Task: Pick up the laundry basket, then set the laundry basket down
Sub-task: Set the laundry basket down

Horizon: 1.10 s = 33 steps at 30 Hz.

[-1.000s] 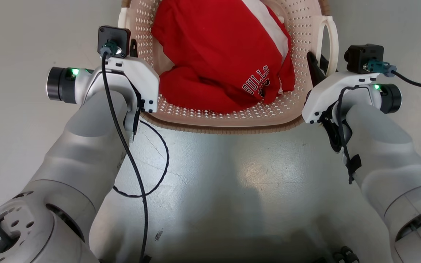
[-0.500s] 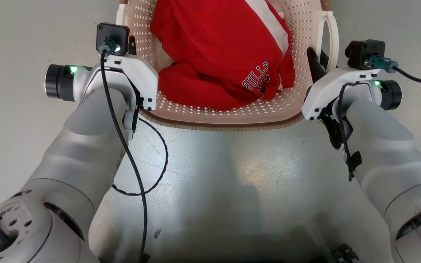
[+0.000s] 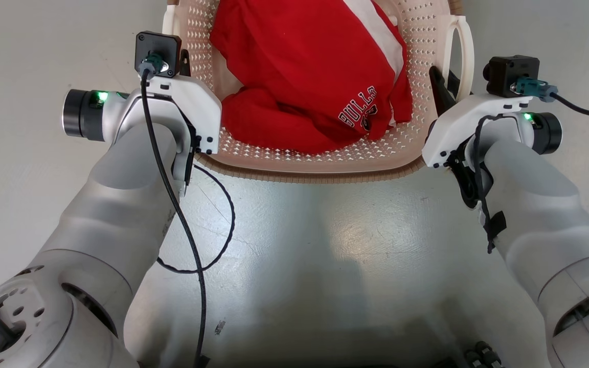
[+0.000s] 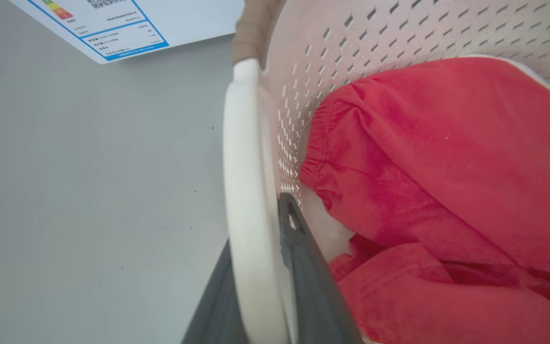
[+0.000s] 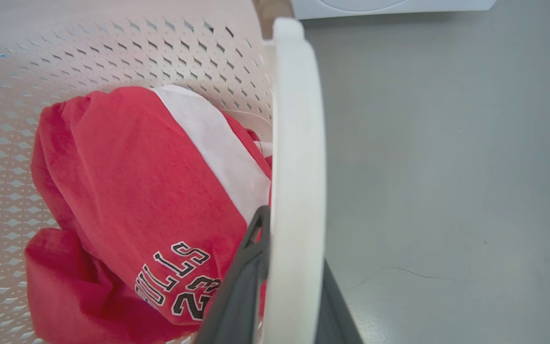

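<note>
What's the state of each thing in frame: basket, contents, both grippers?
laundry basket, upright and loaded; can't tell whether it is off the floor.
red Bulls garment, crumpled inside the basket.
left gripper, shut on the left loop handle, one finger on each side.
right gripper, shut on the right loop handle, one finger on each side.

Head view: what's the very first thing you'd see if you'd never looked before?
The bright red clothes, heaped in the cream laundry basket at the top middle. Next, at the basket's sides, the left gripper is clamped on the left handle and the right gripper on the right handle.
</note>
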Tool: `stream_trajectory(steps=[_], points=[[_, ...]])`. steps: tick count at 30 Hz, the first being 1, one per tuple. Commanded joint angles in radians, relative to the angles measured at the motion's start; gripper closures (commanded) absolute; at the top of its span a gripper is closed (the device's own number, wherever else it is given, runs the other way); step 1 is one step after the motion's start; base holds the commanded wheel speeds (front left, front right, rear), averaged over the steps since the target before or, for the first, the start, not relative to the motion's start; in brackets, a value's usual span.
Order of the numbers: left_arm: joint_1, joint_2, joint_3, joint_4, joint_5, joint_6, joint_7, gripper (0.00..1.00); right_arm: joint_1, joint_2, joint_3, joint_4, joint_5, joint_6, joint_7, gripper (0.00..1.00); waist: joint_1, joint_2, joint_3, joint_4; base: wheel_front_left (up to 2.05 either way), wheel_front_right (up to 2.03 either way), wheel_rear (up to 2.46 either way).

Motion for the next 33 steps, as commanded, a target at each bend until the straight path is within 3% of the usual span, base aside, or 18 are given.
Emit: stream_trajectory(steps=[1,5,6,9,10,11,14,15,16,17,18,19,20,21,33], points=[[-0.019,0.03,0.007,0.002,0.006,0.025,-0.007,1.0,0.029,0.023,0.015,-0.011,0.002,0.015,-0.014,1.0,-0.0001,0.0,0.0,0.0,0.0,0.0,0.0],[-0.019,0.028,0.007,0.002,0.003,0.025,-0.007,1.0,0.03,0.023,0.014,-0.011,0.004,0.015,-0.014,1.0,-0.0001,0.0,-0.002,0.0,0.0,0.0,0.0],[-0.019,0.028,0.007,0.002,0.002,0.025,-0.007,0.84,0.03,0.023,0.013,-0.011,0.004,0.015,-0.014,1.0,-0.0001,0.0,-0.002,0.0,0.0,0.0,0.0],[-0.016,0.028,0.009,0.002,-0.002,0.026,-0.006,0.64,0.034,0.023,0.011,-0.011,0.007,0.015,-0.014,0.84,-0.0001,0.0,-0.001,0.0,0.0,0.0,0.0],[-0.016,0.027,0.009,0.002,-0.003,0.027,-0.006,0.59,0.036,0.023,0.01,-0.011,0.007,0.015,-0.014,0.82,-0.0001,0.0,-0.001,0.0,0.0,0.0,0.0],[-0.016,0.027,0.009,0.002,-0.003,0.027,-0.006,0.58,0.036,0.023,0.009,-0.011,0.007,0.015,-0.014,0.72,-0.0001,0.0,0.0,0.0,0.0,0.0,0.0],[-0.017,0.027,0.009,0.002,-0.004,0.028,-0.005,0.51,0.039,0.023,0.005,-0.011,0.007,0.015,-0.013,0.63,-0.0001,0.0,0.0,-0.001,0.0,0.0,0.0],[-0.017,0.027,0.009,0.002,-0.004,0.03,-0.006,0.31,0.039,0.023,0.003,-0.011,0.006,0.015,-0.013,0.58,-0.0001,0.0,0.0,-0.001,0.0,0.0,0.0],[-0.018,0.027,0.01,0.002,-0.005,0.031,-0.006,0.04,0.039,0.023,0.0,-0.011,0.005,0.015,-0.013,0.52,-0.0001,0.0,0.0,-0.001,0.0,0.0,0.0],[-0.019,0.027,0.011,0.002,-0.005,0.031,-0.006,0.0,0.04,0.023,-0.002,-0.011,0.004,0.015,-0.013,0.51,-0.0001,0.0,0.0,-0.001,0.0,0.0,0.0],[-0.019,0.026,0.011,0.002,-0.005,0.031,-0.007,0.0,0.04,0.023,-0.004,-0.011,0.003,0.015,-0.012,0.44,-0.0001,0.0,-0.001,0.0,0.0,0.0,0.0],[-0.019,0.026,0.011,0.002,-0.005,0.031,-0.007,0.0,0.041,0.023,-0.006,-0.011,0.001,0.015,-0.012,0.2,-0.0001,0.0,-0.001,0.0,0.0,0.0,0.0],[-0.019,0.026,0.011,0.002,-0.005,0.031,-0.007,0.0,0.041,0.023,-0.008,-0.011,0.0,0.015,-0.012,0.07,-0.0001,0.0,-0.001,0.0,0.0,0.0,0.0],[-0.019,0.026,0.012,0.002,-0.005,0.031,-0.008,0.0,0.041,0.023,-0.01,-0.011,-0.001,0.015,-0.012,0.02,-0.0001,0.0,-0.002,0.0,0.0,0.0,0.0],[-0.014,0.032,0.034,0.002,-0.012,0.037,-0.01,0.0,0.033,0.023,-0.067,-0.011,-0.047,0.015,-0.014,0.0,-0.0001,0.0,-0.029,-0.005,0.0,0.0,0.0]])
